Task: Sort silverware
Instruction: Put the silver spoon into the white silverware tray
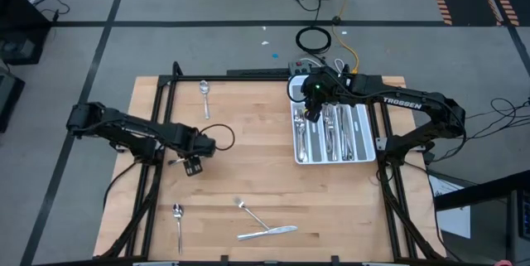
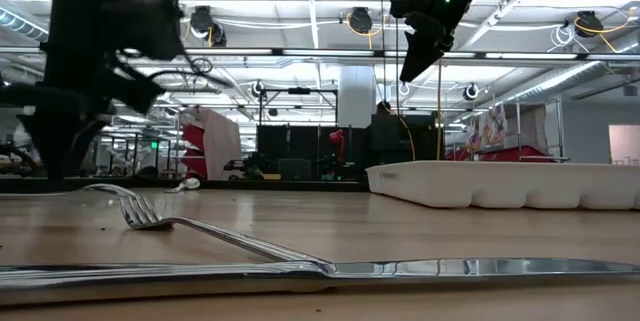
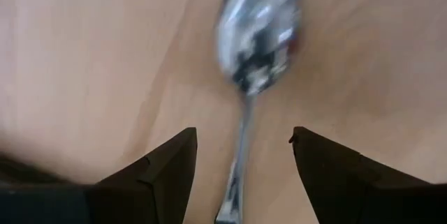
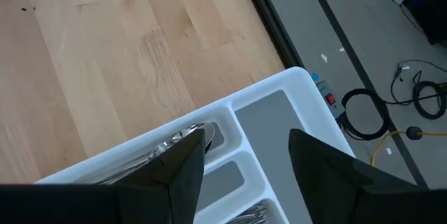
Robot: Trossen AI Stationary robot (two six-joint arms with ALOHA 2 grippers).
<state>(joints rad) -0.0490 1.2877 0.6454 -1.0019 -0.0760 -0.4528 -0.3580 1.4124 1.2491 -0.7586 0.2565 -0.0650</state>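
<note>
In the left wrist view a shiny spoon lies flat on the wooden table, its handle running between the fingers of my open left gripper with a gap on each side. From above, my left gripper is left of the table's middle and hides that spoon. My right gripper is open and hovers over the far left corner of the white tray, well above it in the low view. Sorted silverware lies in the tray's compartments, and some shows under the right gripper.
More pieces lie loose on the table: a spoon near the far edge, a spoon at the near left, and a fork and a knife near the near edge. The middle of the table is bare wood. Black frame rails run along its sides.
</note>
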